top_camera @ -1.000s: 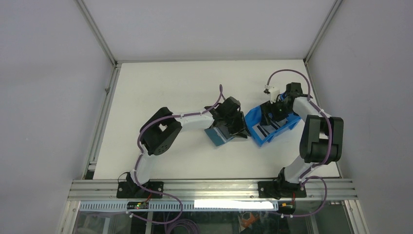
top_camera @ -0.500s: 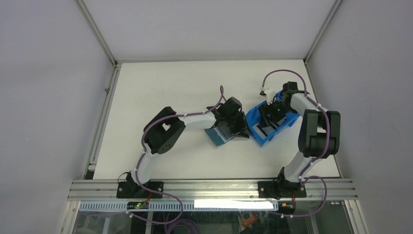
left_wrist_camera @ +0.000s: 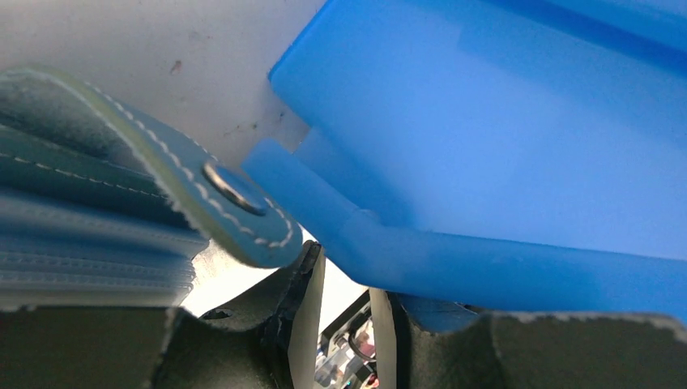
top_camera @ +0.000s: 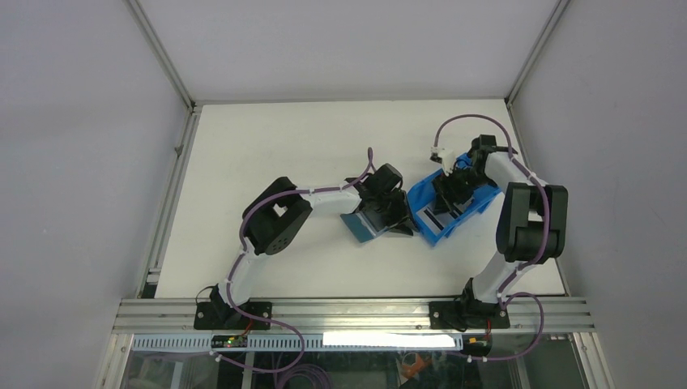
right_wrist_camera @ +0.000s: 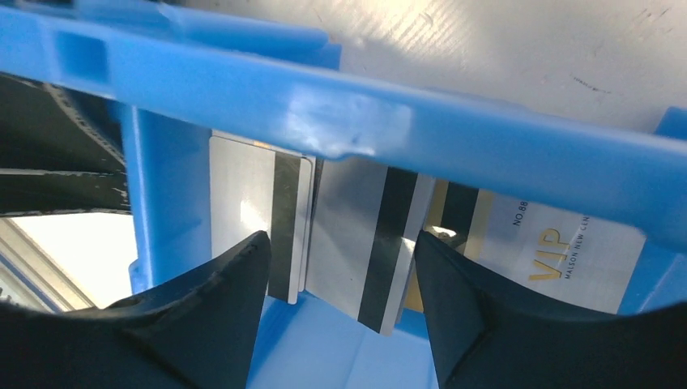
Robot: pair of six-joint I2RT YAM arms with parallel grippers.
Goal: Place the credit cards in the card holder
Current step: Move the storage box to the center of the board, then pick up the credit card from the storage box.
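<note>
The teal card holder (top_camera: pixel 359 224) lies open on the table, left of the blue bin (top_camera: pixel 474 209). In the left wrist view the card holder (left_wrist_camera: pixel 81 203) and its snap tab (left_wrist_camera: pixel 235 190) sit just left of my left gripper (left_wrist_camera: pixel 348 275). Its jaws stand a little apart with nothing between them, close to the bin's wall (left_wrist_camera: pixel 502 121). My left gripper (top_camera: pixel 393 217) rests at the holder's right edge. My right gripper (top_camera: pixel 451 190) is open inside the bin. Its jaws straddle silver credit cards (right_wrist_camera: pixel 356 235) with black stripes; a white VIP card (right_wrist_camera: pixel 559 243) lies beside them.
The bin's rim (right_wrist_camera: pixel 324 105) crosses above the right gripper (right_wrist_camera: pixel 339 259). The bin's corner nearly touches the card holder. Aluminium frame rails run along the table's left, right and near edges.
My right gripper has shifted and turned a little in the bin. The left arm's elbow has shifted slightly right; the card holder has stayed put.
</note>
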